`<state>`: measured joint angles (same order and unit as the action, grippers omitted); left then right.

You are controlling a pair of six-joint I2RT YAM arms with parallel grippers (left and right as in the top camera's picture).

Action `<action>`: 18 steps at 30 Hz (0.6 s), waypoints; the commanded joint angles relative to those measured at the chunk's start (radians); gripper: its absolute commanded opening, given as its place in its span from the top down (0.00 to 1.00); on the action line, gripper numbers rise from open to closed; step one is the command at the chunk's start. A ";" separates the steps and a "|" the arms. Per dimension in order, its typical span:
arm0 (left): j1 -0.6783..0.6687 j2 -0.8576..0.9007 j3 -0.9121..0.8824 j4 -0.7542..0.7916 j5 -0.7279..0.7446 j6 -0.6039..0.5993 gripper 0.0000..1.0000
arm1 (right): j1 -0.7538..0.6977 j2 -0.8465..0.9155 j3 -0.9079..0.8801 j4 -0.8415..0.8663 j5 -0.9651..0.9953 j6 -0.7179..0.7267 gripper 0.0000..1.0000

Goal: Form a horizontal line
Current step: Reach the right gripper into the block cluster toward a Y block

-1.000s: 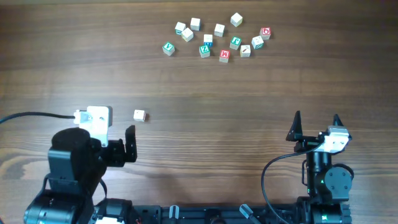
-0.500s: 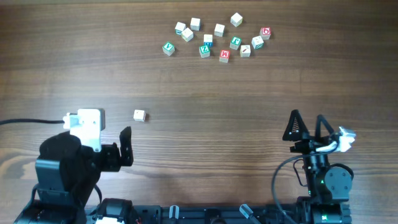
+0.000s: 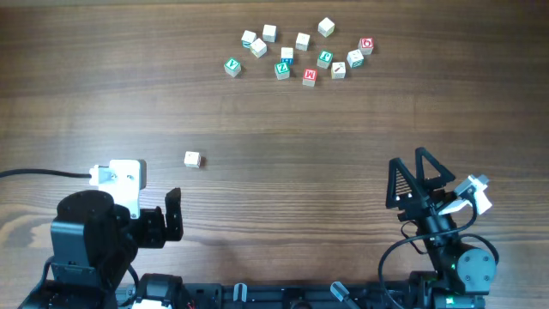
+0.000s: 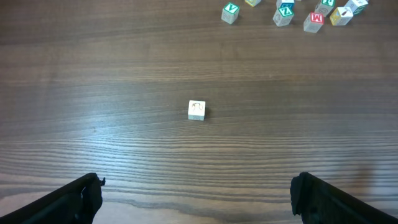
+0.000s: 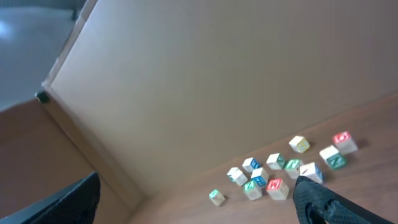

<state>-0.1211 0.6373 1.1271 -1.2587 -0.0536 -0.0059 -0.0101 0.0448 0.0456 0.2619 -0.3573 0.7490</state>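
A pale cube with a brown mark [image 3: 192, 159] lies alone on the table left of centre; it also shows in the left wrist view [image 4: 196, 109]. The red "M" cube [image 3: 310, 75] sits in the cluster at the far middle, also seen in the left wrist view [image 4: 314, 20] and the right wrist view [image 5: 276, 186]. A blue-marked cube [image 3: 286, 55] lies in the same cluster. My left gripper [image 3: 153, 204] [image 4: 199, 199] is open and empty, well short of the lone cube. My right gripper [image 3: 407, 159] [image 5: 199, 205] is open and empty at the near right, pointing up.
Several other letter cubes form the far cluster: green-lettered ones [image 3: 232, 66] [image 3: 324, 57], one with a red round letter [image 3: 366, 44] and plain pale ones [image 3: 326, 27]. The right wrist view shows a tan wall panel [image 5: 205, 81] behind the table.
The left arm has drawn back toward the near edge, away from the lone cube. The right gripper has shifted and tilted at the near right. No cube has moved.
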 commanded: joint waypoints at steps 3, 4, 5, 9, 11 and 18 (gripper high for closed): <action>0.008 -0.004 0.014 0.000 0.008 -0.010 0.00 | 0.004 0.181 0.177 -0.036 -0.026 -0.129 0.01; 0.008 -0.004 0.014 0.000 0.008 -0.010 0.00 | 0.004 0.232 0.221 -0.048 -0.031 -0.158 0.01; 0.008 -0.004 0.014 0.000 0.008 -0.010 0.00 | 0.004 0.274 0.258 -0.060 -0.034 -0.177 0.01; 0.008 -0.004 0.014 0.000 0.008 -0.010 0.00 | 0.004 0.500 0.467 -0.173 -0.037 -0.266 0.00; 0.008 -0.004 0.014 0.000 0.008 -0.010 0.00 | 0.005 0.600 0.557 -0.234 -0.039 -0.301 0.00; 0.008 -0.004 0.014 0.000 0.008 -0.010 0.00 | 0.049 0.971 0.917 -0.478 -0.047 -0.420 0.01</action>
<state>-0.1211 0.6365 1.1275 -1.2610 -0.0536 -0.0059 0.0071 0.9134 0.8310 -0.1688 -0.3855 0.4164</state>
